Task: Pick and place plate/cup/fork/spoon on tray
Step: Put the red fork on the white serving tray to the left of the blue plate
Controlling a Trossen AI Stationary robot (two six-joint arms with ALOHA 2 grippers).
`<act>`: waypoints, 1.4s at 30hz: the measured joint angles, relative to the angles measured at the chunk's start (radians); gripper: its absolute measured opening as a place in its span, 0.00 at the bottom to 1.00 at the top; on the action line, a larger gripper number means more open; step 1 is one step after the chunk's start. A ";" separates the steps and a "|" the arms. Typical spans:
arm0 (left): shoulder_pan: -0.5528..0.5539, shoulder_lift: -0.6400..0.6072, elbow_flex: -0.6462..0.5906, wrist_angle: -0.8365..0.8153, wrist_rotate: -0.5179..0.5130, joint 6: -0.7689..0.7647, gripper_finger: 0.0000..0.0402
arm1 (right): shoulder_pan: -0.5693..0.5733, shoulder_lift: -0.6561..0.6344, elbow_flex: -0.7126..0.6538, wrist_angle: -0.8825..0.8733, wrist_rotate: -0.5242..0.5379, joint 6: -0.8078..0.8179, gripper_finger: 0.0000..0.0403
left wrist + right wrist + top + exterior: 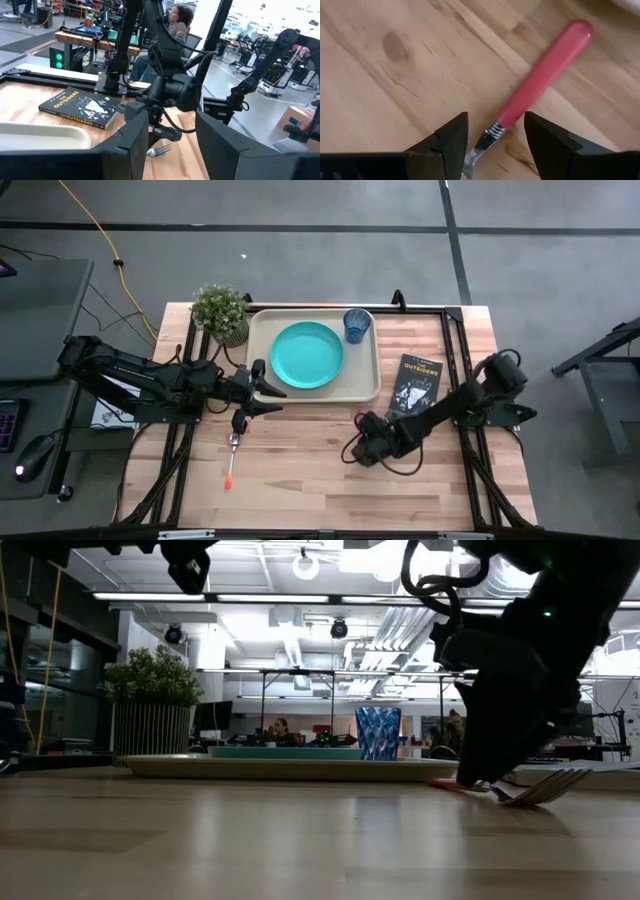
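The red-pink-handled fork [545, 70] lies flat on the wood table, right of centre; it also shows in the low view [540, 785] and the left wrist view [159, 150]. My right gripper [495, 122] is open and low over it [358, 450], one finger on each side of the fork's neck, touching nothing. The orange-handled spoon [231, 460] lies on the table at the near left. The teal plate [306, 355] and the blue cup [357, 325] stand on the beige tray [365, 375]. My left gripper [275, 390] is open and empty by the tray's near left corner [171, 117].
A dark book [415, 385] lies right of the tray, close to my right arm. A potted plant [222, 310] stands at the tray's far left corner. Bare wood runs along the near side of the table. People sit in the room behind.
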 joint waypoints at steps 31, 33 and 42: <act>-0.053 0.000 0.000 -0.017 0.000 -0.001 0.36 | 0.077 0.072 0.224 -0.365 0.098 -0.132 0.03; -0.053 0.000 0.000 -0.019 0.000 -0.001 0.36 | 0.084 0.071 0.265 -0.413 0.133 -0.182 0.02; -0.053 0.001 0.000 -0.020 0.000 -0.028 0.36 | 0.084 0.070 0.314 -0.421 0.223 -0.459 0.03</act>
